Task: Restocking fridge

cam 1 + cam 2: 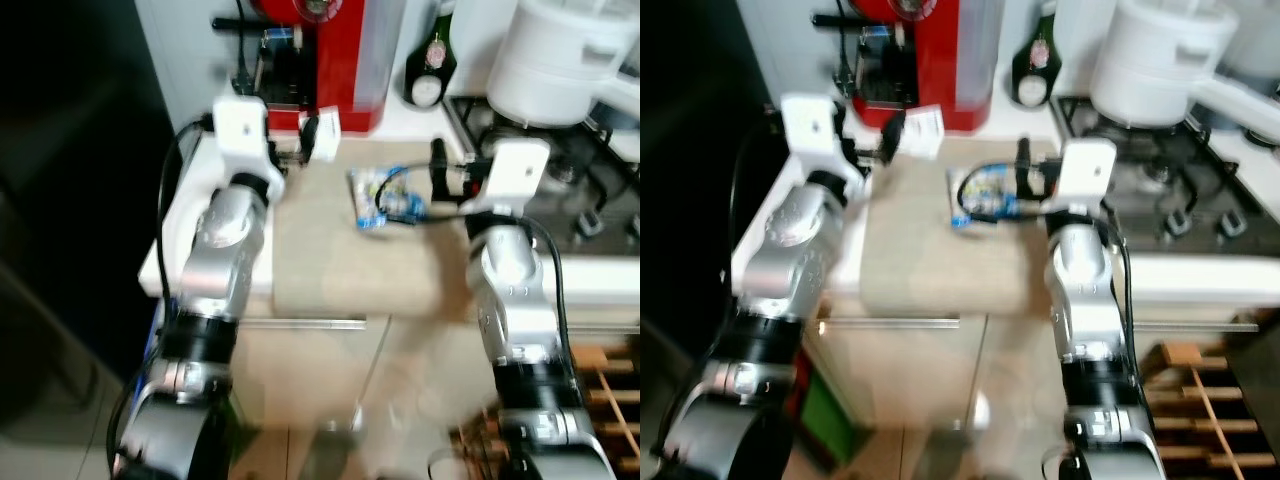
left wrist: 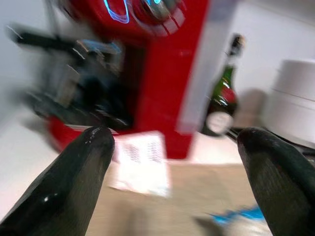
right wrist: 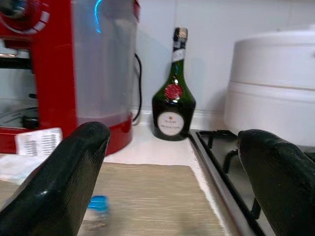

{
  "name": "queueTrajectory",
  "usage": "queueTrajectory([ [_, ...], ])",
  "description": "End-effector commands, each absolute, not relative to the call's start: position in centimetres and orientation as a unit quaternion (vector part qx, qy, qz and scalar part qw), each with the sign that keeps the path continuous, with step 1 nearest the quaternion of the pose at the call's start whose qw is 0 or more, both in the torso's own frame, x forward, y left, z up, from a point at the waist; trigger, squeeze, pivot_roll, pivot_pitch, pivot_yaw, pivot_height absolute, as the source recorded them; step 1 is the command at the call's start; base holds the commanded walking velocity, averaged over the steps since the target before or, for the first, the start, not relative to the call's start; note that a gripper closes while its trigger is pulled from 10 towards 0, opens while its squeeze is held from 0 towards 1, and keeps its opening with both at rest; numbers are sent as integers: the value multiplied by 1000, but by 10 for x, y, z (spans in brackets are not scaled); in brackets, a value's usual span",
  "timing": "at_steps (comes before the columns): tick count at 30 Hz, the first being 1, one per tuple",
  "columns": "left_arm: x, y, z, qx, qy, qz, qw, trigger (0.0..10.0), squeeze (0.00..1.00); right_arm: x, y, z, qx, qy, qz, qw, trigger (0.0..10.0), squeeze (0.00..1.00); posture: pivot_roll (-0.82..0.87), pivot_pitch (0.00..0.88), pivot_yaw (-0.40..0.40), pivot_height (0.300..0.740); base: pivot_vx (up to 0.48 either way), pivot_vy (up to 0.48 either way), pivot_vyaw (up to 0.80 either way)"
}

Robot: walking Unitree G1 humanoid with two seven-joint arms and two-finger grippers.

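A blue-and-white food packet (image 1: 383, 198) lies on a beige mat (image 1: 340, 260) on the counter. A small white labelled packet (image 1: 325, 137) stands at the mat's far edge, against the red coffee machine (image 1: 330, 60). My left gripper (image 1: 298, 142) is open just left of the white packet, which sits ahead between its fingers (image 2: 83, 162) in the left wrist view. My right gripper (image 1: 440, 175) is open in the air well above the counter, to the right of the blue packet, holding nothing. The blue packet's corner (image 3: 98, 204) shows low in the right wrist view.
A green bottle (image 1: 430, 70) stands behind the mat. A large white pot (image 1: 555, 60) sits on the gas hob (image 1: 590, 190) at the right. A tall dark surface (image 1: 60, 200) rises on the left. Drawers with a bar handle (image 1: 320, 322) and a wooden rack (image 1: 610, 390) lie below.
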State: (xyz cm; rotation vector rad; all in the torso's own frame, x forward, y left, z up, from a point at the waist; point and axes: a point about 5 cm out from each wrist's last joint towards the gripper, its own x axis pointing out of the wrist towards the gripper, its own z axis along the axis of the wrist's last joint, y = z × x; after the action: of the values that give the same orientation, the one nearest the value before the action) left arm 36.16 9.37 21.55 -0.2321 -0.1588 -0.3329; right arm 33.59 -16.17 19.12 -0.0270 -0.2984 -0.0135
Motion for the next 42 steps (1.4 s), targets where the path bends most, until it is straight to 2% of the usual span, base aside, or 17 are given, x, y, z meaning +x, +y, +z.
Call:
queueTrajectory([
  [1, 361, 79, 216, -135, -49, -216, 966, 10000, 0, 333, -169, 190, -11, -143, -19, 990, 10000, 1000, -126, 0, 13, 740, 0, 0, 0],
  [3, 361, 76, 214, -137, -36, -228, 963, 10000, 0, 333, -169, 190, -11, -142, -20, 990, 10000, 1000, -126, 0, 13, 740, 0, 0, 0],
  [4, 362, 69, 209, -159, 1, -256, 953, 10000, 0, 332, -169, 188, -10, -140, -21, 990, 10000, 1000, -128, 0, 18, 740, 0, 0, 0],
  [11, 367, 59, 189, -205, 96, -283, 932, 10000, 0, 328, -170, 184, -6, -134, -30, 990, 10000, 1000, -140, 0, 32, 740, 0, 0, 0],
  [17, 366, 46, 178, -223, 134, -304, 916, 10000, 0, 322, -173, 181, -5, -132, -40, 990, 10000, 1000, -160, 0, 48, 740, 0, 0, 0],
  [21, 371, 44, 173, -202, 146, -296, 922, 10000, 0, 319, -175, 182, -7, -133, -45, 990, 10000, 1000, -177, 11, 53, 740, 0, 0, 0],
  [27, 381, 54, 168, -157, 144, -241, 947, 10000, 0, 313, -180, 180, -13, -128, -55, 990, 10000, 1000, -201, 32, 57, 740, 0, 0, 0],
  [33, 385, 60, 169, -153, 132, -214, 956, 10000, 0, 308, -182, 179, -16, -124, -57, 991, 10000, 1000, -214, 40, 54, 740, 0, 0, 0],
  [39, 387, 66, 191, -129, 63, -199, 969, 10000, 0, 307, -181, 179, -17, -119, -52, 991, 10000, 1000, -216, 42, 53, 740, 0, 0, 0],
  [42, 386, 77, 205, -104, 1, -168, 980, 10000, 0, 307, -175, 178, 3, -116, -31, 993, 10000, 1000, -208, 46, 47, 740, 0, 0, 0],
])
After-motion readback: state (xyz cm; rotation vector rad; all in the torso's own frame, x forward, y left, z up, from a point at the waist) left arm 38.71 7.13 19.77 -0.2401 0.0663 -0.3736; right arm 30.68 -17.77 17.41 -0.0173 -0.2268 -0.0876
